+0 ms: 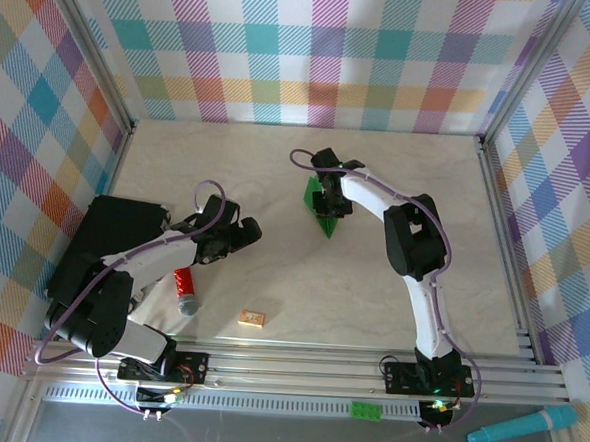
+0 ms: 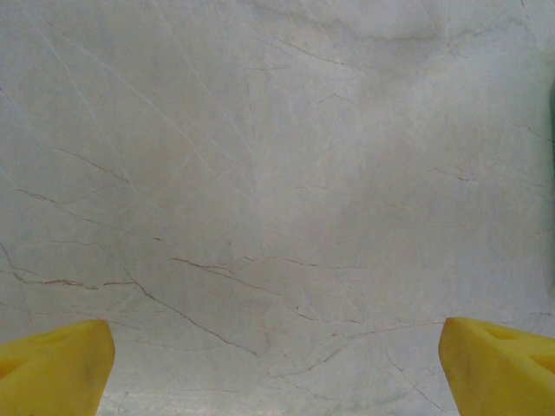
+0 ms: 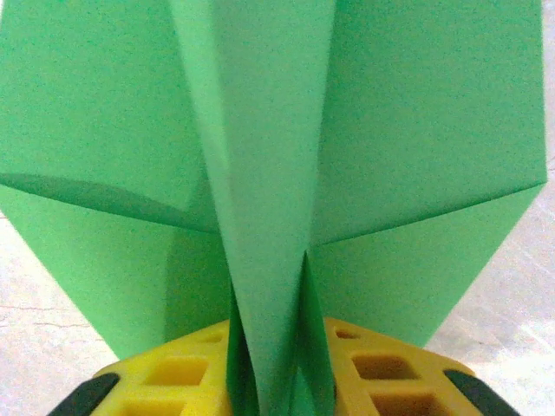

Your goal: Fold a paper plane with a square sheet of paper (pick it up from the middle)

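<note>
The paper plane (image 1: 323, 205) is bright green and folded, and it stands tilted on the marble table at centre back. In the right wrist view the paper plane (image 3: 269, 173) has its wings spread wide above and its centre keel hanging down. My right gripper (image 1: 330, 197) is at the plane. The keel sits in my right gripper (image 3: 282, 368), between the yellow fingers (image 3: 173, 377). Its layers are fanned loosely apart, not pinched flat. My left gripper (image 1: 236, 233) hovers to the left, well clear of the paper. It is wide open over bare marble, with each yellow fingertip (image 2: 56, 364) at a corner.
A red and grey cylinder (image 1: 184, 290) lies by the left arm. A small tan block (image 1: 252, 319) sits near the front edge. Beyond the aluminium rail (image 1: 296, 366) lie a tiny green brick (image 1: 367, 410) and a teal pen (image 1: 523, 425). Plaid walls (image 1: 315, 52) enclose the table.
</note>
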Robot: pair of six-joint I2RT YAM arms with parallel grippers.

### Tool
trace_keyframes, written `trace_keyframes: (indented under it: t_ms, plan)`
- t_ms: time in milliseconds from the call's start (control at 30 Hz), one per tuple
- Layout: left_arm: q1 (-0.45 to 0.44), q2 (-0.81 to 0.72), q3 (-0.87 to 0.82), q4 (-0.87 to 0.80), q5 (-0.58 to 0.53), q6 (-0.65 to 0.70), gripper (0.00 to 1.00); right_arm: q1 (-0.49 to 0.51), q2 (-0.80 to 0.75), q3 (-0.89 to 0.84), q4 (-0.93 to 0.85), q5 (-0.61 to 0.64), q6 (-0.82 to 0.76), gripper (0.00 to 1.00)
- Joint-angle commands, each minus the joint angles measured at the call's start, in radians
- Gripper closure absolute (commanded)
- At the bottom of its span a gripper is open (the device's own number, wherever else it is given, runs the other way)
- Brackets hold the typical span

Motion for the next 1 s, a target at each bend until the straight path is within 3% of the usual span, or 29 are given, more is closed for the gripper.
trace_keyframes:
  t_ms: [0, 267, 700, 967]
  plan:
    - [0.013, 0.015, 0.016, -0.011, 0.013, 0.007, 0.04, -0.002, 0.044, 0.017, -0.031, 0.040, -0.011, 0.69]
    - [0.013, 0.019, 0.022, -0.014, 0.015, 0.005, 0.04, -0.004, 0.083, 0.023, -0.004, 0.106, 0.001, 0.61]
    - [0.013, 0.007, 0.027, -0.027, 0.013, 0.005, 0.04, -0.049, 0.209, 0.207, -0.068, 0.104, 0.074, 0.58]
    - [0.013, -0.026, 0.041, -0.050, 0.015, 0.003, 0.04, -0.054, 0.195, 0.249, -0.075, 0.092, 0.078, 0.57]
